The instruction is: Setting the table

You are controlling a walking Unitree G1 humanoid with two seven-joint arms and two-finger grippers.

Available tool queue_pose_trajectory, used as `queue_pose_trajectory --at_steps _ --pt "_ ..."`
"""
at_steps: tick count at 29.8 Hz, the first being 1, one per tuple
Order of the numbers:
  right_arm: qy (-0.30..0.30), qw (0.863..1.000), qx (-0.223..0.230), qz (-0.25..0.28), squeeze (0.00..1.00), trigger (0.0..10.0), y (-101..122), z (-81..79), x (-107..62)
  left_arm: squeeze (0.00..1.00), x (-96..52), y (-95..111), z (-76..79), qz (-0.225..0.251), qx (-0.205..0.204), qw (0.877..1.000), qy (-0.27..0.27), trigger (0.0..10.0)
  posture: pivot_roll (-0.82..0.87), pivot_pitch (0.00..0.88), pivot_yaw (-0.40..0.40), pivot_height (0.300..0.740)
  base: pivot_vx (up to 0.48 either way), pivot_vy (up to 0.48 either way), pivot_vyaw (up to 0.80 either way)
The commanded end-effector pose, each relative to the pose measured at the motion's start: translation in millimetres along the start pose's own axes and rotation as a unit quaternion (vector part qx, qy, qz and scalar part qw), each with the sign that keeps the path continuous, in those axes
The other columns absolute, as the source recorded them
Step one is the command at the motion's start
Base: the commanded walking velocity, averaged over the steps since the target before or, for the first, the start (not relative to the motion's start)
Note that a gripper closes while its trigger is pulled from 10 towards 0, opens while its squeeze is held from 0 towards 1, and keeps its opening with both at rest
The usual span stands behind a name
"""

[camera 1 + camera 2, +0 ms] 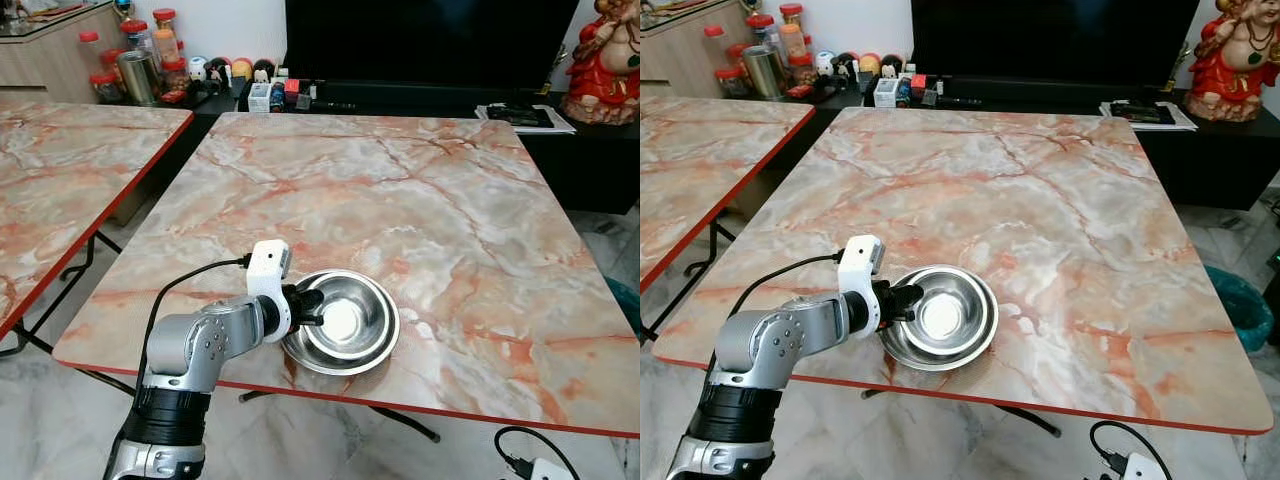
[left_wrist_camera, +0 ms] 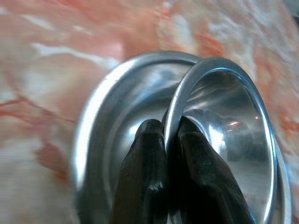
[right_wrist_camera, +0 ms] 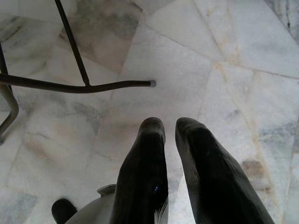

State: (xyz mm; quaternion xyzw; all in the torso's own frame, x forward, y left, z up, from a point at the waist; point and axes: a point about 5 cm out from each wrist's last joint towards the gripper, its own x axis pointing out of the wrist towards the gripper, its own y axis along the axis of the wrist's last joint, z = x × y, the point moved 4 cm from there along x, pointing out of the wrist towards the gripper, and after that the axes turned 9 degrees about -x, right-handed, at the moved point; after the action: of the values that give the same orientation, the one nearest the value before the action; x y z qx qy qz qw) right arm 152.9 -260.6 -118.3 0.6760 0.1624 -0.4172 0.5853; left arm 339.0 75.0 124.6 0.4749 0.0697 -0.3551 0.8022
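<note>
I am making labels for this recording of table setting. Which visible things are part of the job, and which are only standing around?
Part of the job:
- two stacked steel bowls; the upper bowl is tilted, its rim pinched
- left gripper
- marble table

Only standing around:
- jars
- red statue
- papers
- second table
- right gripper, idle over the floor

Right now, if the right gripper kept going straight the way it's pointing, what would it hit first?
Most likely the marble floor. The right gripper hangs idle, pointing down at bare tiles. A black table leg lies off to one side of that line, though depth is hard to judge.
</note>
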Motion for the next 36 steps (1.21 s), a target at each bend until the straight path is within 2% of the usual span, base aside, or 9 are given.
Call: queue_pose_trajectory --at_steps 1,14,16,18,19,30,32,33,36 --pt "-0.002 1.0 0.002 0.0 0.0 10.0 0.9 0.8 0.2 0.0 0.2 4.3 -1.0 0.008 0.003 1.0 0.01 10.0 0.04 0.001 0.006 0.74 0.0 0.0 0.0" --pt "-0.001 1.0 0.001 0.0 0.0 10.0 0.7 0.6 0.2 0.0 7.8 -2.0 0.2 0.004 -0.017 0.999 0.027 10.0 0.03 0.001 0.006 0.74 0.0 0.0 0.0" --pt "-0.002 1.0 0.002 0.0 0.0 10.0 0.7 0.7 0.1 0.27 7.8 -1.9 -0.1 0.004 -0.017 0.999 0.028 10.0 0.03 0.001 0.007 0.74 0.0 0.0 0.0" --pt "-0.002 1.0 0.002 0.0 0.0 10.0 0.7 0.8 0.1 0.27 7.8 -1.8 -0.2 0.004 -0.017 0.999 0.029 10.0 0.03 0.001 0.007 0.74 0.0 0.0 0.0" --pt "-0.002 1.0 0.002 0.001 0.0 10.0 0.7 0.8 0.1 1.0 7.7 -0.9 -0.8 0.006 -0.015 0.999 0.03 10.0 0.03 0.001 0.007 0.74 0.0 0.0 0.0" --pt "-0.001 1.0 0.001 0.001 0.0 10.0 1.1 1.2 0.2 1.0 6.1 -0.2 -2.3 0.005 -0.016 0.999 0.033 10.0 0.04 0.0 0.003 0.74 0.0 0.0 0.0" --pt "-0.001 1.0 0.001 0.001 0.0 10.0 1.2 1.2 0.3 0.89 5.9 -0.3 -2.1 0.004 -0.016 0.999 0.033 10.0 0.04 0.0 0.003 0.74 0.0 0.0 0.0" --pt "-0.001 1.0 0.001 0.001 0.0 10.0 1.2 1.2 0.3 0.0 5.6 -0.3 -2.4 0.003 -0.016 0.999 0.033 10.0 0.04 0.0 0.003 0.74 0.0 0.0 0.0" --pt "-0.001 1.0 0.001 0.001 0.0 10.0 1.5 1.2 0.3 0.0 4.2 -0.3 -3.2 -0.001 -0.012 0.999 0.033 10.0 0.04 0.0 0.003 0.74 0.0 0.0 0.0"
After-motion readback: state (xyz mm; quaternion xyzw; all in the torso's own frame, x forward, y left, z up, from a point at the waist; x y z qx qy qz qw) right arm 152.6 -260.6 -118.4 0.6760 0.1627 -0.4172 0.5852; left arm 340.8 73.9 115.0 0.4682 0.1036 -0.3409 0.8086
